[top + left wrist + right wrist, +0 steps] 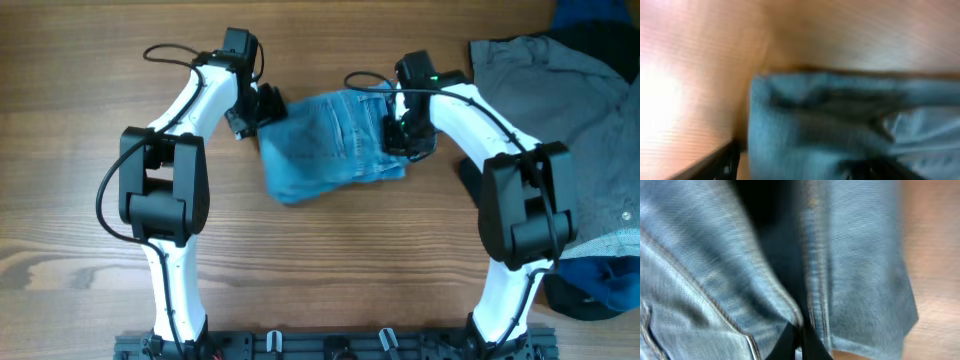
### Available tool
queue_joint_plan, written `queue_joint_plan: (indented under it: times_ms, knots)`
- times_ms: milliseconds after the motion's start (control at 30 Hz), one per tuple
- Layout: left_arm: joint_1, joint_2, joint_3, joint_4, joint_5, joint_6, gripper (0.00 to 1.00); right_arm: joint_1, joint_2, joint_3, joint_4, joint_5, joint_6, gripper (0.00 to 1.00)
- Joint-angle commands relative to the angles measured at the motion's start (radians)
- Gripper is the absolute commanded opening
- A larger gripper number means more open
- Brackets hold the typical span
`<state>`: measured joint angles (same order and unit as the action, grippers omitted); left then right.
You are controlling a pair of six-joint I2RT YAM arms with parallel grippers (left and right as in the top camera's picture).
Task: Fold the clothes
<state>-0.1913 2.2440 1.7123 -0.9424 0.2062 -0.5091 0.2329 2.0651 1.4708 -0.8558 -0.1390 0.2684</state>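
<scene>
Wooden desk (330, 260) underneath. Left claw (262, 108) against the left edge of the jeans (330, 145), still open, not yet gripping. Jeans bunched mid-desk between both claws. Right claw (400, 135) over their right edge, closed on the denim. Advisable: keep both edges level, fold smoothly.
</scene>
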Motion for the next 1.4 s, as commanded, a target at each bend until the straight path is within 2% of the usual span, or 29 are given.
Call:
queue_joint_plan:
  times_ms: [0,67,100,133,167,300,367,400,433,500,567,633,733,833,933,1067,1100,1133,1233,1300,1333,1367]
  knots:
    - [0.005,0.039,-0.025,-0.239,-0.040,0.008,0.72,-0.071,0.032,0.006,0.116,0.131,-0.019,0.04]
    - [0.005,0.039,-0.025,-0.336,-0.026,0.008,0.72,-0.083,0.031,0.019,0.149,0.118,-0.059,0.05]
    - [0.005,0.035,-0.025,-0.361,-0.023,0.008,0.71,-0.085,0.031,0.035,0.143,0.117,-0.064,0.09]
    - [0.005,0.025,-0.025,-0.376,-0.021,0.008,0.71,-0.086,0.026,0.052,0.126,0.118,-0.068,0.19]
    - [0.005,0.011,-0.025,-0.378,-0.021,0.008,0.71,-0.087,0.019,0.068,0.105,0.121,-0.068,0.22]
    - [0.005,-0.109,0.000,-0.328,-0.026,0.008,0.72,-0.088,-0.077,0.148,0.020,0.211,-0.057,0.39]
    - [0.005,-0.178,0.003,-0.259,-0.037,0.008,0.74,-0.089,-0.154,0.188,0.000,0.214,-0.057,0.54]
    - [0.005,-0.208,0.003,-0.216,-0.041,0.009,0.83,-0.089,-0.198,0.190,-0.001,0.209,-0.057,0.59]
    - [0.005,-0.227,0.003,-0.179,-0.041,0.010,1.00,-0.089,-0.235,0.190,-0.006,0.196,-0.057,0.60]
    - [0.005,-0.249,0.003,-0.050,-0.023,0.110,1.00,-0.089,-0.293,0.190,-0.032,0.183,-0.056,0.63]
    - [0.005,-0.243,0.003,0.048,0.101,0.261,1.00,-0.089,-0.317,0.190,-0.067,0.183,-0.057,0.64]
    - [0.005,-0.217,0.003,0.103,0.203,0.403,1.00,-0.089,-0.318,0.190,-0.114,0.183,-0.056,0.64]
    - [0.005,-0.163,0.003,0.124,0.293,0.523,1.00,-0.089,-0.315,0.190,-0.152,0.183,-0.056,0.65]
    - [0.005,-0.082,0.003,0.135,0.395,0.584,1.00,-0.089,-0.315,0.190,-0.156,0.183,-0.056,0.65]
    - [0.005,0.005,0.003,0.166,0.443,0.584,1.00,-0.089,-0.315,0.190,-0.168,0.157,-0.056,0.65]
    - [-0.002,0.109,0.003,0.138,0.605,0.584,1.00,-0.089,-0.315,0.190,-0.174,0.142,-0.059,0.65]
    - [-0.009,0.126,0.003,0.115,0.642,0.584,0.97,-0.089,-0.315,0.190,-0.175,0.143,-0.059,0.65]
    - [-0.021,0.135,0.003,0.079,0.650,0.584,0.89,-0.089,-0.315,0.190,-0.174,0.143,-0.060,0.65]
    - [-0.054,0.137,0.003,0.028,0.625,0.584,0.57,-0.089,-0.315,0.190,-0.170,0.143,-0.059,0.65]
    - [-0.068,0.137,0.003,0.025,0.599,0.584,0.43,-0.089,-0.315,0.190,-0.166,0.143,-0.060,0.65]
    - [-0.070,0.137,0.003,0.027,0.574,0.584,0.28,-0.089,-0.315,0.190,-0.167,0.143,-0.060,0.65]
    - [-0.069,0.137,0.003,0.029,0.539,0.583,0.04,-0.089,-0.315,0.190,-0.170,0.143,-0.060,0.65]
